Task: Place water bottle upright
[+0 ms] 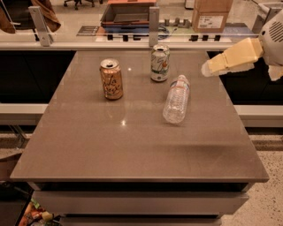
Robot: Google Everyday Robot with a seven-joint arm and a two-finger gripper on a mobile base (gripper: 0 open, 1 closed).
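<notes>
Water bottle (176,99) is down on its side on the table (132,150), not upright. Reference for everything below: the white-green can (159,63).

- Bottle: just right of the white-green can and nearer the camera, close to it but not touching. White cap (183,79) points back toward the can, and the base points toward the camera, angled slightly left. Body is clear and ribbed, with a pale label band near the cap end.
- White-green can: upright, near the table's back edge.
- Orange can (111,79): upright, left of the white-green can and a bit nearer the camera, well apart from it.
- Gripper (207,69): right of the white-green can, at about the can's level in frame. It is in the air by the table's right edge; can't tell whether it is over the top or just outside it. It shows as a yellowish wedge with its tip pointing left toward the can. It is apart from the bottle and both cans. Open or closed: open.
- White arm housing (274,35): further right of the can, behind the gripper.
- Cardboard box (211,13): behind the can and to its right, off the table.
</notes>
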